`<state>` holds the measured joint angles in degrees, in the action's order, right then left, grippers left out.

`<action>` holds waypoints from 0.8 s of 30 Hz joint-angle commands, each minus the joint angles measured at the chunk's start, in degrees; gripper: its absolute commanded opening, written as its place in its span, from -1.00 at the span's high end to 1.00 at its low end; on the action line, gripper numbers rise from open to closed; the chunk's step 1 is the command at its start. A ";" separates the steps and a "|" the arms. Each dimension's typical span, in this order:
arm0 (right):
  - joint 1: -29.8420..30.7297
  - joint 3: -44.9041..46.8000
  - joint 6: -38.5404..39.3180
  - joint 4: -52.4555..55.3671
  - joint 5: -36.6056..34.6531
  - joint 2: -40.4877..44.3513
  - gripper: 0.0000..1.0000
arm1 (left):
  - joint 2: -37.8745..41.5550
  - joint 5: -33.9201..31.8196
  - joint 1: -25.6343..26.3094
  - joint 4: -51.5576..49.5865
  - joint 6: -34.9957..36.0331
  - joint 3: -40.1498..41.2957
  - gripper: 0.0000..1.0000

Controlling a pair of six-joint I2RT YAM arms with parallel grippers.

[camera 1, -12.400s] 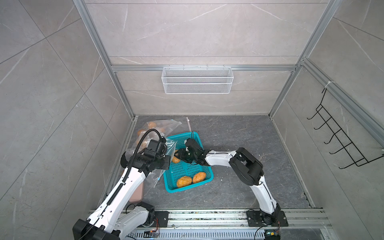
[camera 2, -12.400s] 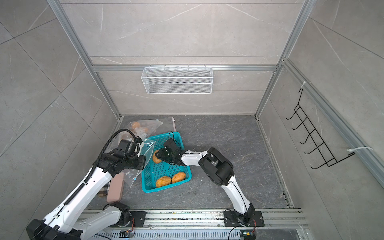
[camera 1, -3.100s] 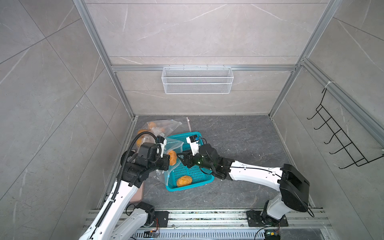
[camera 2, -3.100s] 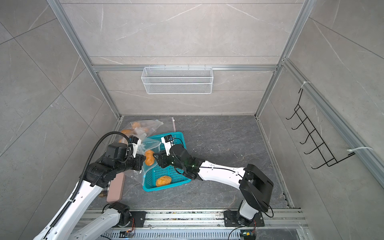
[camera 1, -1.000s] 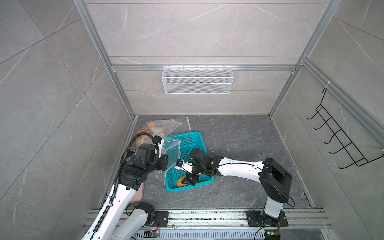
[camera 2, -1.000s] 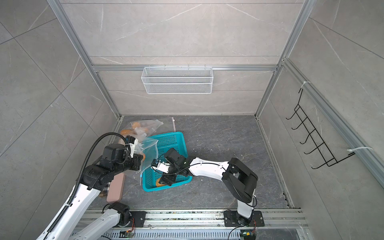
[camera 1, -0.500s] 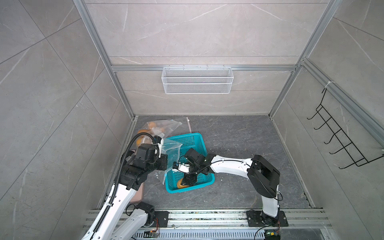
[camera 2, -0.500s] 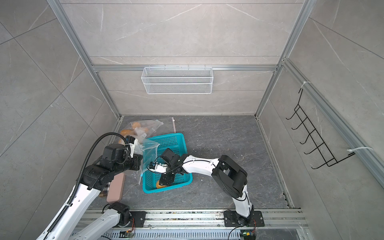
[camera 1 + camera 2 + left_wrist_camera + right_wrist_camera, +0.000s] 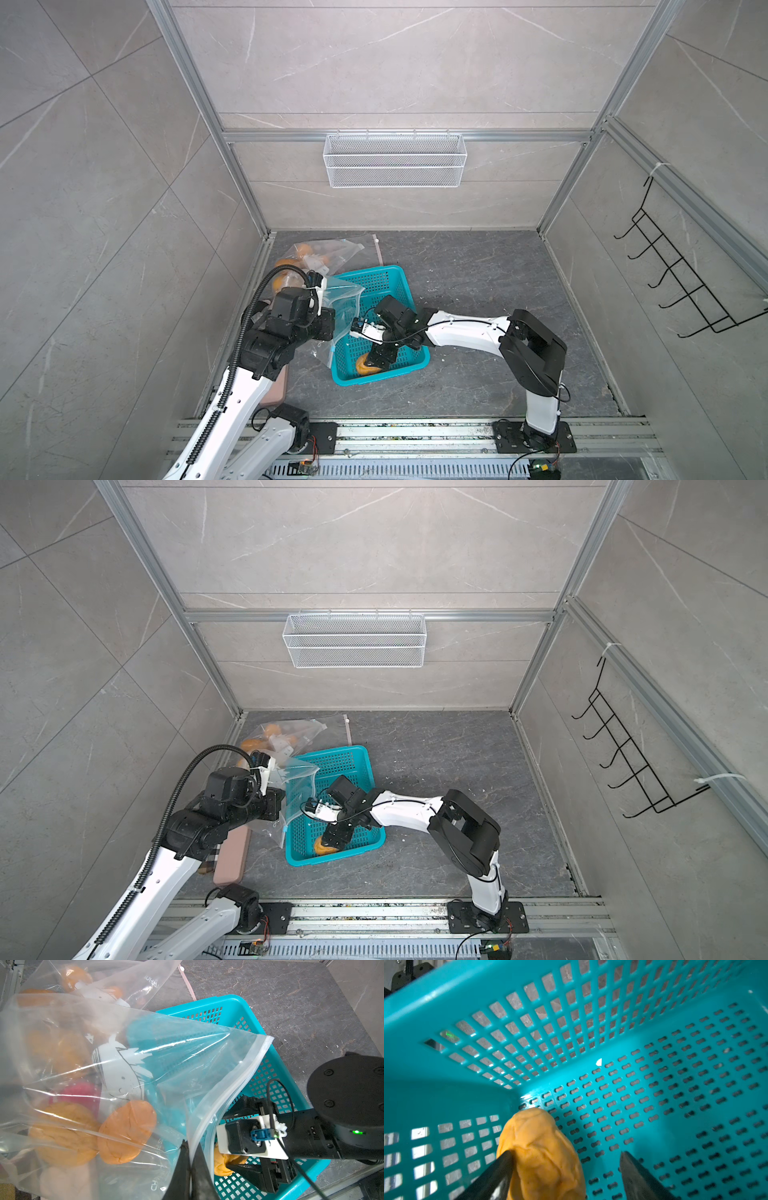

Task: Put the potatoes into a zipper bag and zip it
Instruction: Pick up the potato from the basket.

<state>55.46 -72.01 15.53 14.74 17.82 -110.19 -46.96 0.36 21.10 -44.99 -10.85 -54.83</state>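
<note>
The left end effector (image 9: 190, 1147) is closed on the mouth edge of the clear zipper bag (image 9: 145, 1053), which holds several potatoes (image 9: 126, 1130). The right end effector (image 9: 564, 1159) stands open around one potato (image 9: 542, 1147) lying in a corner of the teal basket (image 9: 529, 1022), with one finger just beside it.

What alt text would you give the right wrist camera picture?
A wrinkled orange-yellow potato lies near a corner of the teal slotted basket, between the open jaws of the right gripper. It sits close to one jaw, clear of the other.
</note>
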 commanded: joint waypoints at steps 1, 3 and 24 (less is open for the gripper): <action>-2.83 3.13 -3.87 2.14 -7.00 0.79 -0.59 | 0.20 0.38 -0.26 -0.18 0.76 -0.38 1.00; -3.34 4.54 -4.56 0.97 -6.51 2.12 -0.59 | 0.23 0.36 -0.32 -0.18 0.77 -0.29 1.00; -3.25 4.10 -8.24 -3.39 -4.32 2.64 -0.11 | -0.27 0.55 -0.29 -0.18 0.74 -0.33 1.00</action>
<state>51.94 -68.10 8.54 12.93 13.87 -108.53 -47.27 0.38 21.10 -44.99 -10.83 -54.83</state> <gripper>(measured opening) 0.571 0.055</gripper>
